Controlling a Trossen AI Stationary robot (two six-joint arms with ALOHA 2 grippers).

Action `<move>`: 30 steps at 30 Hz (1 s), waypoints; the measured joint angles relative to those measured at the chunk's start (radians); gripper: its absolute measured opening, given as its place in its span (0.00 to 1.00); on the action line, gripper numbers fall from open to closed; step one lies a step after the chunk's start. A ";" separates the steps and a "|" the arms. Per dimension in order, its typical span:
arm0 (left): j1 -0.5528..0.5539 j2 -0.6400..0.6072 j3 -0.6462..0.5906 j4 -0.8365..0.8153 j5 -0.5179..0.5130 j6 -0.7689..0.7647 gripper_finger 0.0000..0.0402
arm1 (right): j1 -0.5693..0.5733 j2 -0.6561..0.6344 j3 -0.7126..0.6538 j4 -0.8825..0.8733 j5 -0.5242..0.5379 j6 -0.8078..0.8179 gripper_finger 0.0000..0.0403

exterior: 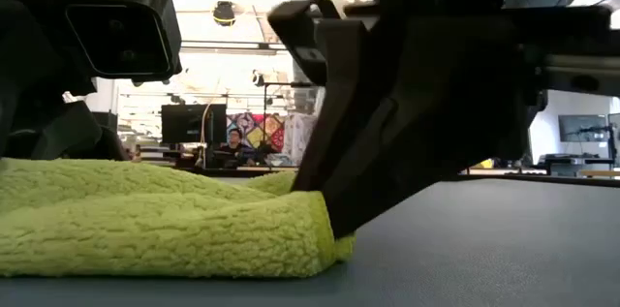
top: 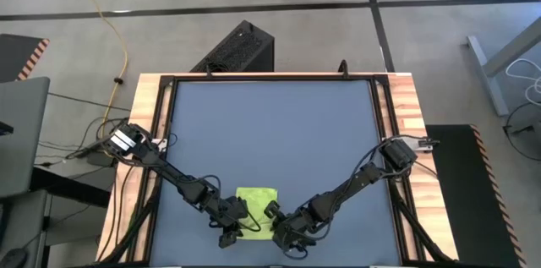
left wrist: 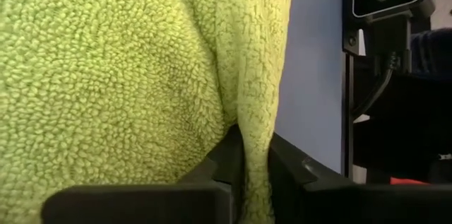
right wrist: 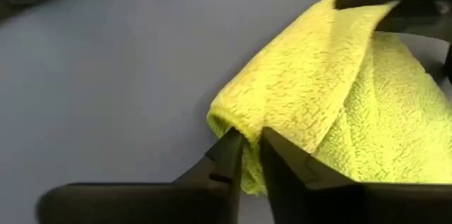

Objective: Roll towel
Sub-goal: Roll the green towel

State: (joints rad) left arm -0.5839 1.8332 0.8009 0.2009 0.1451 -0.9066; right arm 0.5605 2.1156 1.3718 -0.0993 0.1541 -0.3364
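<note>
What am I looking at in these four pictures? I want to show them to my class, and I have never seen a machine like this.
It is a robot with two dark arms at a blue-grey table. One picture looks straight down, one looks level across the tabletop, and two come from cameras on the wrists. A small lime-green towel lies near the table's front edge. The left gripper and the right gripper each pinch a fold of the towel's edge between two fingers, as the wrist pictures show. The job is to roll the towel.

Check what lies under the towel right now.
The towel rests directly on the dark blue-grey tabletop. The left gripper and right gripper each pinch a near edge. Whatever the cloth's middle might cover cannot be seen.
</note>
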 joint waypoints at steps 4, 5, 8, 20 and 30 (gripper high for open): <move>0.000 0.000 0.000 0.002 0.000 -0.020 0.15 | -0.001 -0.003 -0.031 0.043 -0.030 0.115 0.06; 0.000 0.000 0.000 0.003 0.000 -0.024 0.16 | -0.001 -0.003 -0.037 0.047 -0.033 0.142 0.04; 0.000 -0.001 0.000 0.007 0.007 -0.028 0.18 | -0.009 -0.005 -0.056 0.072 -0.049 0.209 0.03; -0.034 -0.036 -0.001 -0.043 -0.075 -0.085 0.18 | -0.047 -0.001 -0.088 0.173 -0.183 0.417 0.03; -0.089 -0.077 -0.001 -0.140 -0.227 -0.126 0.21 | -0.041 0.000 -0.204 0.394 -0.200 0.685 0.03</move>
State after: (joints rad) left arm -0.6728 1.7561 0.8001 0.0606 -0.0823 -1.0327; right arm 0.5194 2.1155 1.1683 0.2951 -0.0464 0.3489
